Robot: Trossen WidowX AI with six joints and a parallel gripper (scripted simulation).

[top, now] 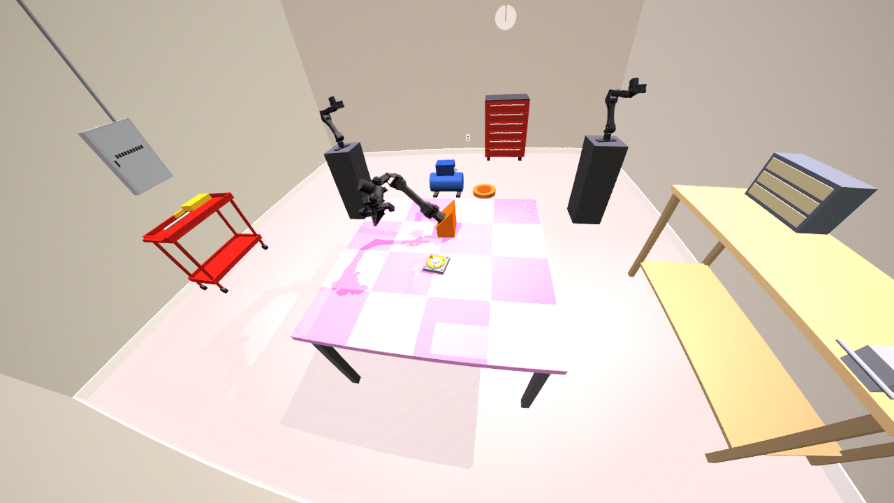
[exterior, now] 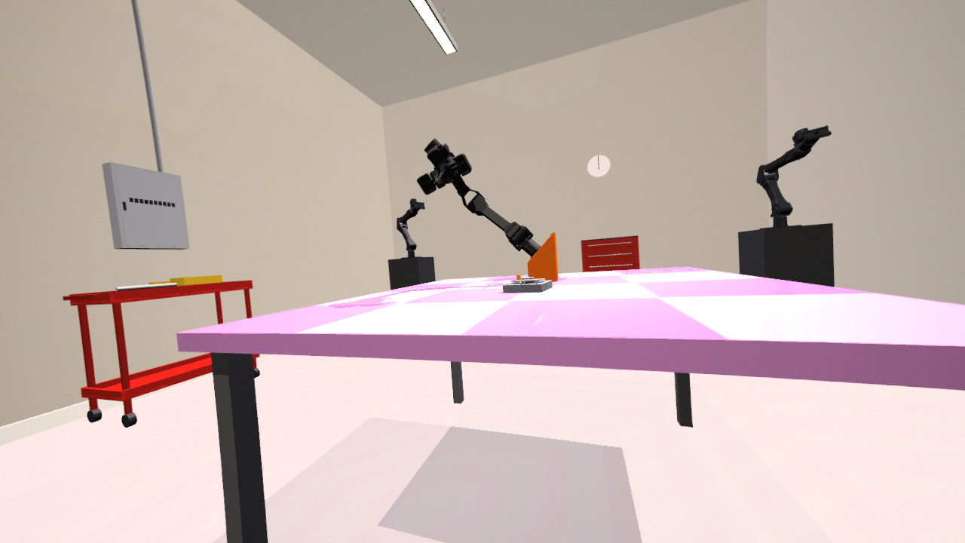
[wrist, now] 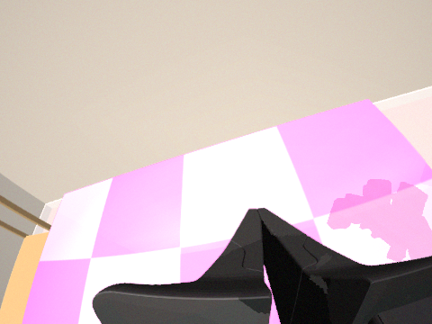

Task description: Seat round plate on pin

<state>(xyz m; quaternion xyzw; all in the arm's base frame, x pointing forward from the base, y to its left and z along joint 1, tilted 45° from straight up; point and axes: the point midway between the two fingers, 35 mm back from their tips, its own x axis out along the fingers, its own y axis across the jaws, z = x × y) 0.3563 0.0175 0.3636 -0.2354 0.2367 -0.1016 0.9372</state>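
Pincer (top: 376, 220) (exterior: 442, 170) (wrist: 256, 216) fingers meet at their tips, clenched on nothing, and we see them high above the bench (top: 456, 325) (exterior: 573, 342) (wrist: 225, 180), toward its left edge in the top view. Our arm (top: 409, 192) (exterior: 495, 217) slopes down to the orange mount (top: 446, 226) (exterior: 543, 263) near the far edge. Between that mount and the near edge, we find the round plate (top: 443, 263) (exterior: 529, 280) on its grey base (top: 431, 271) (exterior: 527, 287), well apart from the pincer, its orange tab (top: 430, 256) (exterior: 518, 277) toward the far-left corner. We cannot tell whether the pin is in the hole.

A red cart (top: 187, 219) (exterior: 158, 286) stands near a beige wall (top: 187, 81) (exterior: 283, 135).
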